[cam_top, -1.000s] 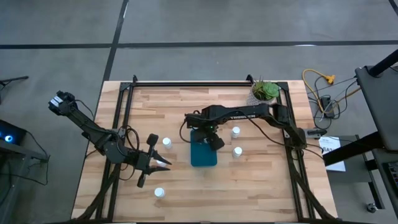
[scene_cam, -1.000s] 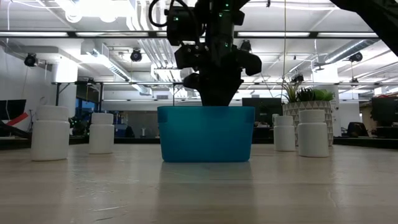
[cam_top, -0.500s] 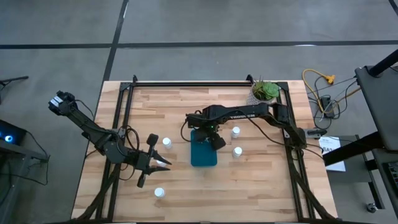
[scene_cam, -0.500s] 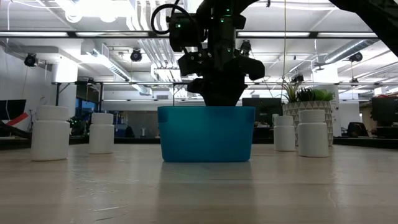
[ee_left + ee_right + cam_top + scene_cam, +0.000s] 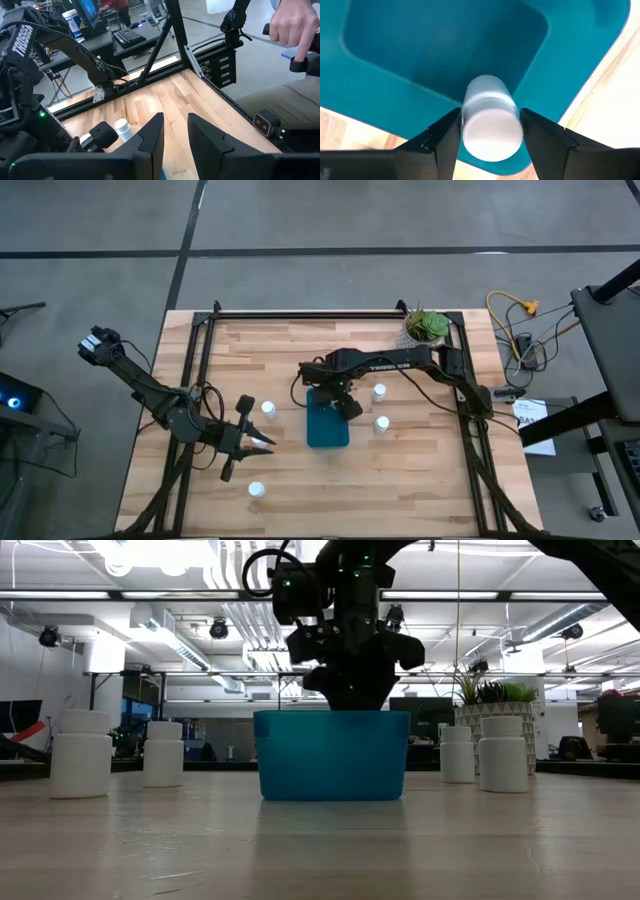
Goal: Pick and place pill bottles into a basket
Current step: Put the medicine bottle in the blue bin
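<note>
Teal tray (image 5: 327,426) sits mid-table on the wooden table (image 5: 300,480). Over its far end hangs the right gripper (image 5: 340,402); a white bottle (image 5: 491,118) lies between its fingers (image 5: 445,135), just above the tray's inside, and whether they grip it I cannot tell. Five bottles stand around outside. Left gripper (image 5: 258,442) waits slightly open, empty.

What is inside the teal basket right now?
One white pill bottle sits between the right gripper's jaws over the basket, whose visible floor is bare. The corner under the bottle and jaws is covered, and from the low view the basket's wall hides everything inside.
</note>
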`<state>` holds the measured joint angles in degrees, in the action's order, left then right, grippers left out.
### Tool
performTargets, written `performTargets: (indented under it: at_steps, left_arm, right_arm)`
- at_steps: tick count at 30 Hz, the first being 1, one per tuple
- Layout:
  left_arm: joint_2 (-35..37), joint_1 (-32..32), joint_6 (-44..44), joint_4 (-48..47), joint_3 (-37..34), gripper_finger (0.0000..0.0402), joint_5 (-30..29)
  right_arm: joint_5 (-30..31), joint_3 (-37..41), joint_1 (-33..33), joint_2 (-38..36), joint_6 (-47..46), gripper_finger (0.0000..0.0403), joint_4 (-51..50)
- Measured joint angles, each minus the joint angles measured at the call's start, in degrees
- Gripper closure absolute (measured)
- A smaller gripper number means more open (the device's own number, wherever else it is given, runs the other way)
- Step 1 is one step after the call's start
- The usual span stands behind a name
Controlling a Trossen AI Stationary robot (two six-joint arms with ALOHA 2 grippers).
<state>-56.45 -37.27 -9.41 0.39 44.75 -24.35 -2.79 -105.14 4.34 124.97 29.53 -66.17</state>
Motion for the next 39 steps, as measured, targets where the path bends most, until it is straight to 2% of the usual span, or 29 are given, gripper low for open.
performTargets:
  at_steps: [11, 22, 27, 39]
  left_arm:
    - [0.0, 0.0, 0.0, 0.0, 0.0, 0.0332, 0.0]
    - [0.0, 0.0, 0.0, 0.0, 0.0, 0.0332, 0.0]
    - [0.0, 0.0, 0.0, 0.0, 0.0, 0.0332, 0.0]
    - [0.0, 0.0, 0.0, 0.0, 0.0, 0.0332, 0.0]
  right_arm:
    - [-0.1, 0.0, 0.2, -1.9, 0.0, 0.0200, -1.1]
    - [-0.3, -0.5, 0.2, -9.0, -1.3, 0.0200, -1.2]
    - [-0.9, -0.5, -0.1, -12.7, -3.9, 0.0200, -4.2]
    - [-2.8, -0.1, -4.7, -20.4, -6.2, 0.0199, -9.0]
